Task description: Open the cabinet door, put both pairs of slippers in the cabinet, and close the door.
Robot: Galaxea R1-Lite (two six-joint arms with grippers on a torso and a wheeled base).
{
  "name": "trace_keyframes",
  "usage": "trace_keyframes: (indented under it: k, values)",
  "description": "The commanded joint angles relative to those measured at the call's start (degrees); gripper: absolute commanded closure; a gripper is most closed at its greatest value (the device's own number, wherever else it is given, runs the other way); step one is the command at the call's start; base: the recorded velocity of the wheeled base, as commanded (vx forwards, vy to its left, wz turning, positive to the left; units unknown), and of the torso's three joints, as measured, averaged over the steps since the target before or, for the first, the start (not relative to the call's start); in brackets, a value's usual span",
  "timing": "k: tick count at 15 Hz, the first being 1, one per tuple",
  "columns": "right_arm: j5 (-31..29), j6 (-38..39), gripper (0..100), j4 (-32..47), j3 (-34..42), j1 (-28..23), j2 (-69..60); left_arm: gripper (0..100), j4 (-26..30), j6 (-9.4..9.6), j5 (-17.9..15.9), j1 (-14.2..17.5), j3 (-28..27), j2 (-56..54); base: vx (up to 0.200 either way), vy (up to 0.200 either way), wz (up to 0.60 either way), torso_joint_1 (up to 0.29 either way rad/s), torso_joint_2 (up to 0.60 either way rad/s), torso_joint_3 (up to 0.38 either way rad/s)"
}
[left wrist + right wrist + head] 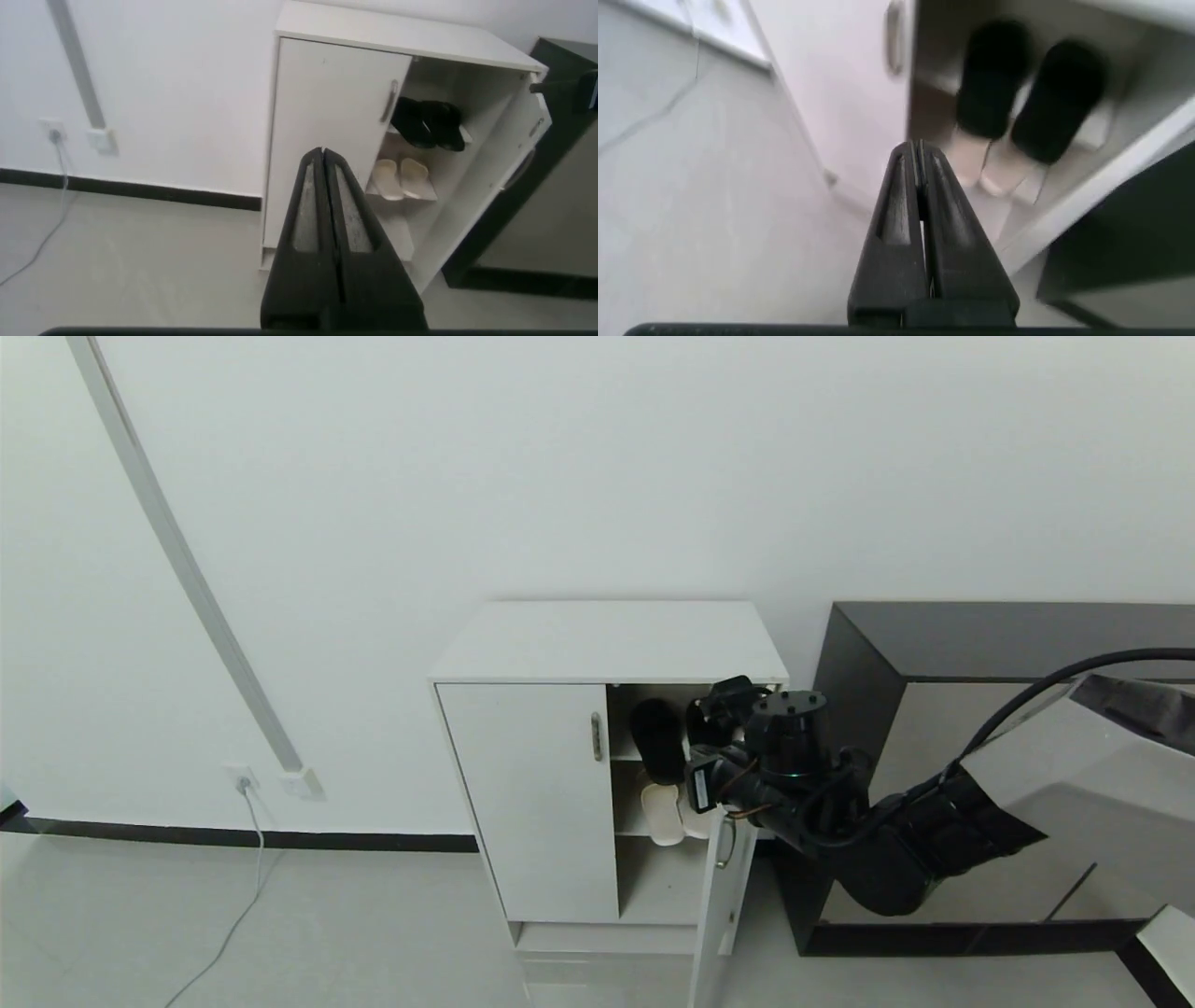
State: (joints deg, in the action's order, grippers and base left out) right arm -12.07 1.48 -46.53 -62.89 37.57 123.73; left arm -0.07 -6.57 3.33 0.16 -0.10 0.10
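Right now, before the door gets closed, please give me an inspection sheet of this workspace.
surface: pale grey floor before the white cabinet.
job's things: black slippers on the upper shelf, cream slippers on the shelf below; right door open, left door shut.
clutter: nothing seen.
grippers: left gripper away from the cabinet, jaws closed, empty; right gripper before the open compartment, jaws closed, empty.
cables: grey cord from the wall socket down onto the floor.
surroundings: white wall, slanted wall conduit, dark glossy unit right of the cabinet.
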Motion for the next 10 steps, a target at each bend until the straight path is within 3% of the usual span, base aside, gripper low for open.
trace_keyframes:
  k: [1, 9, 10]
  values:
    - [-0.6, -0.9, 100, -0.1, 2.9, -1.2, -3.1, 100, 0.0, -0.02, 0.0, 0.0, -0.1, 0.0, 0.000, 0.000, 0.00, 0.000, 0.00, 0.000]
    - [-0.2, -0.2, 100, -0.2, 26.1, -4.7, -20.3, 100, 0.0, 0.24, -0.3, 0.0, 0.0, 0.0, 0.000, 0.000, 0.00, 0.000, 0.00, 0.000]
    - [-0.1, -0.1, 100, -0.2, 27.9, -5.3, -20.8, 100, 0.0, 0.24, -0.3, 0.0, 0.0, 0.0, 0.200, 0.000, 0.00, -0.007, 0.00, 0.002]
